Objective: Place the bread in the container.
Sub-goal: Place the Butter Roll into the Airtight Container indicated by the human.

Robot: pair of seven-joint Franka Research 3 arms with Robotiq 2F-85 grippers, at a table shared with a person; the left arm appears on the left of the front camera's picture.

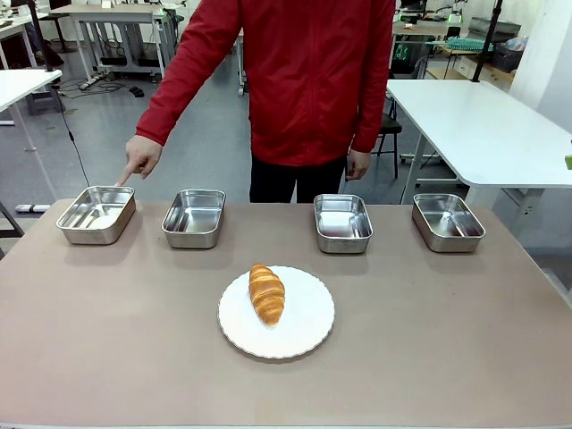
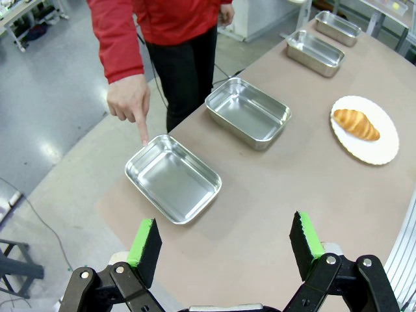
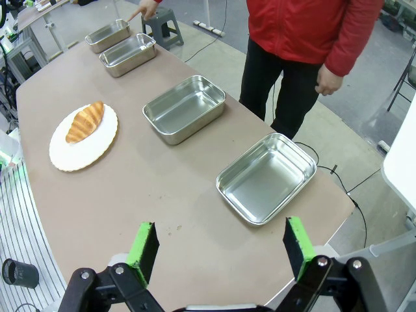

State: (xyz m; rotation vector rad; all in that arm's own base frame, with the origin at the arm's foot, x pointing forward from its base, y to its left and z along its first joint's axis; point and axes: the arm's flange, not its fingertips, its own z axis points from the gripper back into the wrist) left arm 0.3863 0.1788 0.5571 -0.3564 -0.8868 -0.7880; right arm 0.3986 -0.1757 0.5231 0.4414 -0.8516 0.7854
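Note:
The bread, a golden-brown croissant, lies on a round white plate at the table's middle front. A person's hand points a finger down at the container, the leftmost shiny steel pan at the far edge. In the left wrist view my left gripper hangs open and empty above the table, close to that container; the bread is farther off at the right. My right gripper is open and empty too, above the table's other end, with the bread away at the left.
Three more identical steel pans stand in the same row along the far edge. The person in a red jacket stands behind the table. Bare brown tabletop surrounds the plate. A white table stands at the back right.

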